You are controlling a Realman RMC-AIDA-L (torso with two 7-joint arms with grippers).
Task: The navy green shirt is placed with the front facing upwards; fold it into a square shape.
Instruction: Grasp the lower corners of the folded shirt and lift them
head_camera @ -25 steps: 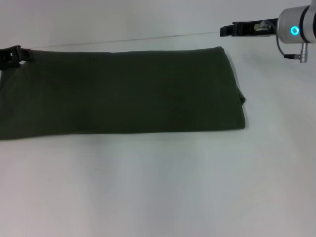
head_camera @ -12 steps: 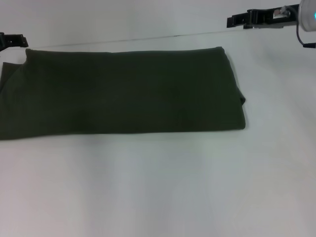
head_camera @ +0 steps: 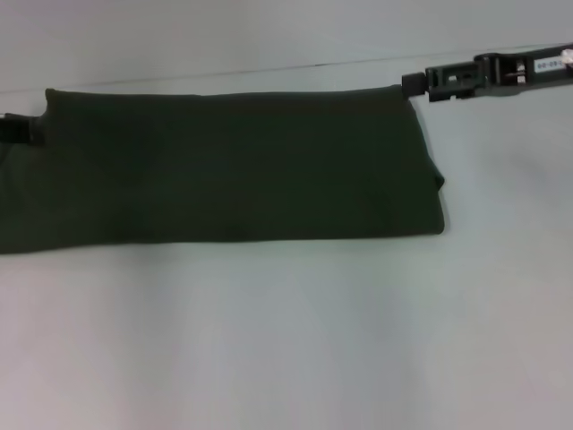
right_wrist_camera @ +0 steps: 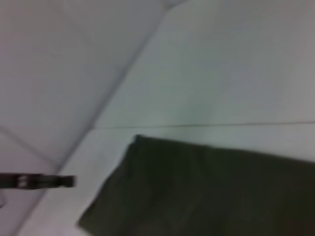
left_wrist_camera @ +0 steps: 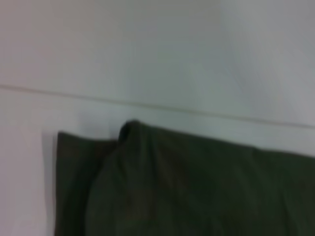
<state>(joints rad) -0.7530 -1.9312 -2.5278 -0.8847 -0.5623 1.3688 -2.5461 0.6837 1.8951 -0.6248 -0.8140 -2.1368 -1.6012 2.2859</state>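
Observation:
The navy green shirt (head_camera: 233, 166) lies flat on the white table as a long folded band that runs out past the left edge of the head view. Only plain dark cloth shows. My right gripper (head_camera: 414, 83) comes in from the right, and its tip is at the shirt's far right corner. My left gripper (head_camera: 16, 129) shows only as a dark tip at the left edge of the head view, against the shirt's far left end. A folded corner of the shirt (left_wrist_camera: 162, 187) fills the lower part of the left wrist view, and the shirt (right_wrist_camera: 206, 191) also shows in the right wrist view.
The white table (head_camera: 286, 340) stretches bare in front of the shirt. A thin seam line (head_camera: 269, 69) crosses the table just behind it. A small dark bar (right_wrist_camera: 39, 181) shows beside the shirt in the right wrist view.
The right gripper has come up and toward me from behind the seam line to the shirt's far right corner. The left gripper has risen and moved to the shirt's left end. The shirt has not moved.

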